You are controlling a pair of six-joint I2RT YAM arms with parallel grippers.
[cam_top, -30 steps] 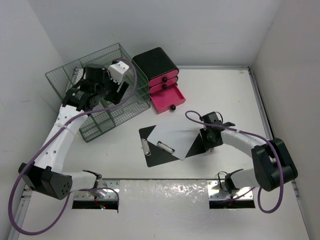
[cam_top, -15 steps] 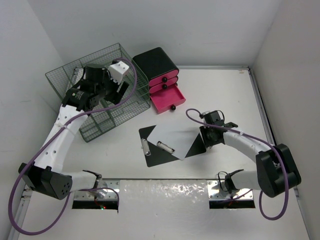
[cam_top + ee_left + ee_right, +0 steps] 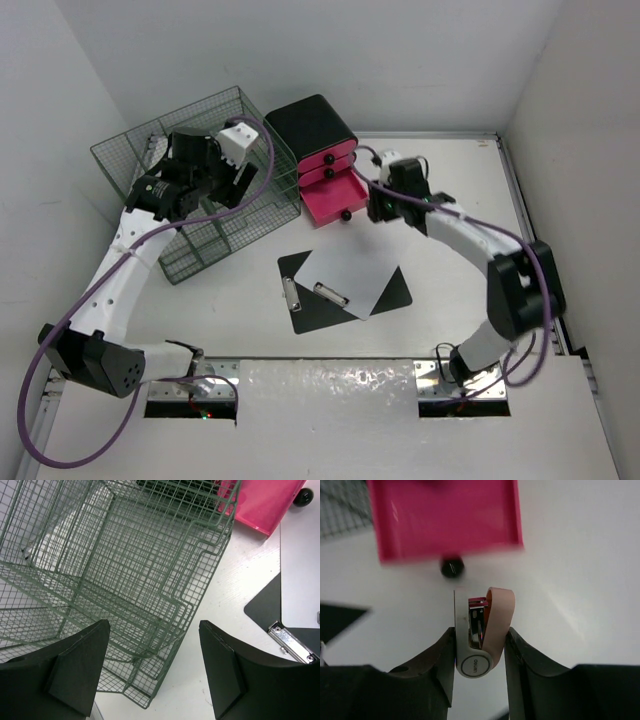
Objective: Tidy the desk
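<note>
On the white desk [image 3: 470, 170] my right gripper [image 3: 480, 636] is shut on a small white and peach stapler [image 3: 492, 615], which it holds above the tabletop. It hangs just in front of the black knob [image 3: 452, 567] of the open pink drawer [image 3: 445, 520]. From above, the right gripper [image 3: 385, 205] sits beside that drawer [image 3: 335, 198], and the stapler is hidden there. My left gripper [image 3: 153, 626] stands open and empty over the near corner of the green wire rack [image 3: 125, 565].
The black box with pink drawers [image 3: 312, 125] stands at the back, next to the green wire rack [image 3: 215, 240]. A black clipboard [image 3: 395, 290] with white paper [image 3: 345, 275] lies in the middle. Metal rails edge the desk on the right.
My right gripper has risen from the clipboard's right corner and swung back and left to the open pink drawer, its jaws holding steady. The left arm has not moved.
</note>
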